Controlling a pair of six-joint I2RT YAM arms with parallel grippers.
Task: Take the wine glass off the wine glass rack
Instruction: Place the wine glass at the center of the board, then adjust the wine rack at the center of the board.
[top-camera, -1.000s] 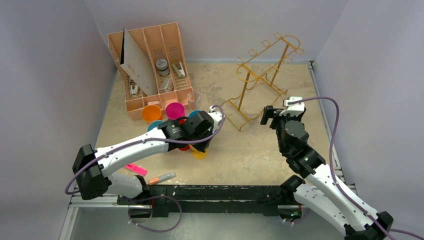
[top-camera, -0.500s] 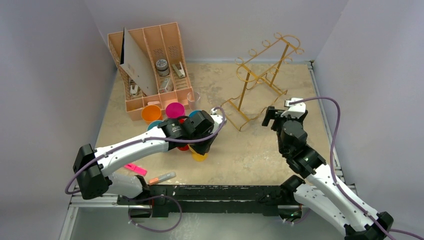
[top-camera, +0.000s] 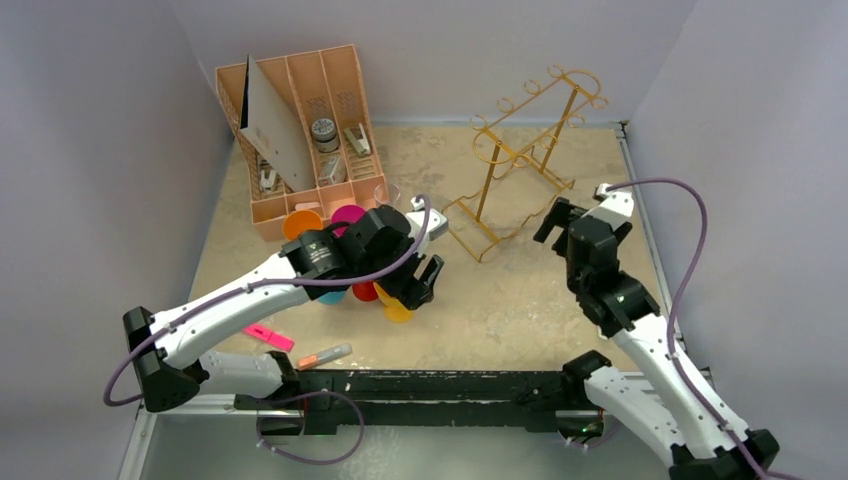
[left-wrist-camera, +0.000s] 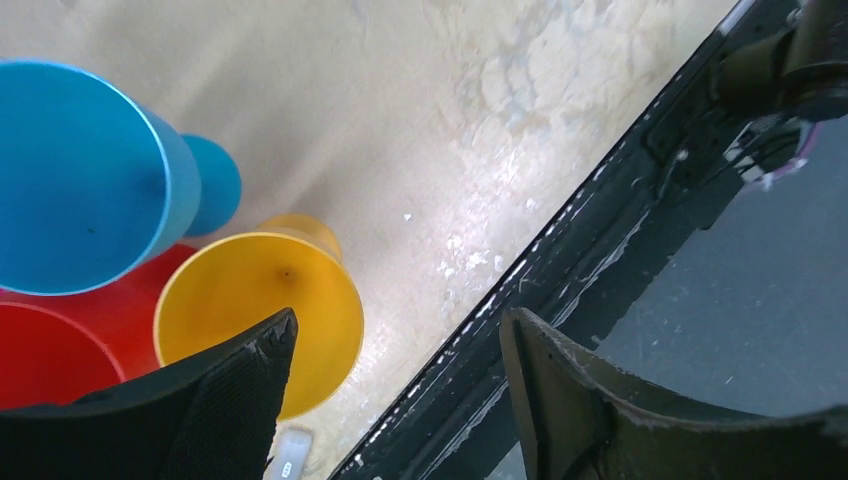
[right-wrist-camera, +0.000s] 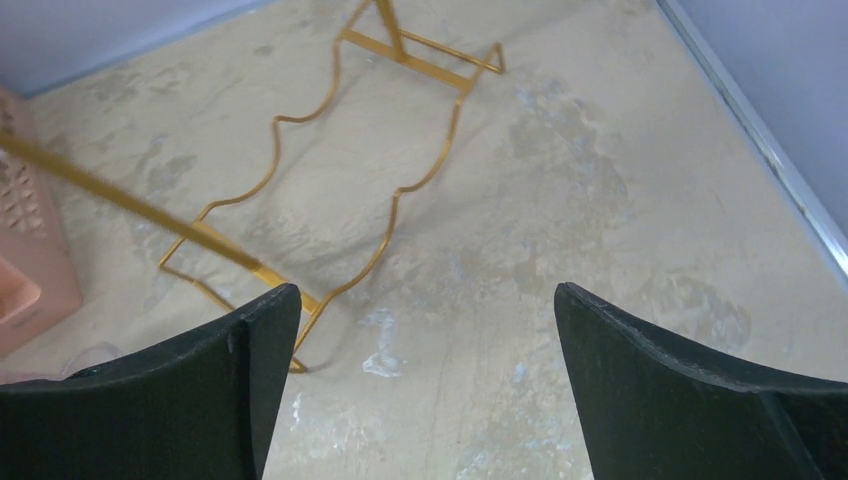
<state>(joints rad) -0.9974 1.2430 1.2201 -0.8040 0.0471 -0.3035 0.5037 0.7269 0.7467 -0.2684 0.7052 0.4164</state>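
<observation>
Gold wire with nothing hanging from it: the wine glass rack (top-camera: 520, 157), upper middle of the top view, shows bare loops. A clear shape that I take for the wine glass (top-camera: 390, 193) sits on the table (top-camera: 520, 300) just beside the tan organiser's (top-camera: 300, 110) near right corner, half hidden by the left arm (top-camera: 250, 295) (upright or tipped, I cannot tell). The left gripper (left-wrist-camera: 398, 330) is spread wide and empty above a yellow cup (left-wrist-camera: 260, 300), and the glass lies up and left of it. The right gripper (right-wrist-camera: 425, 300), equally agape and empty, faces the rack's base from the right. The left arm is much the nearer to the glass.
</observation>
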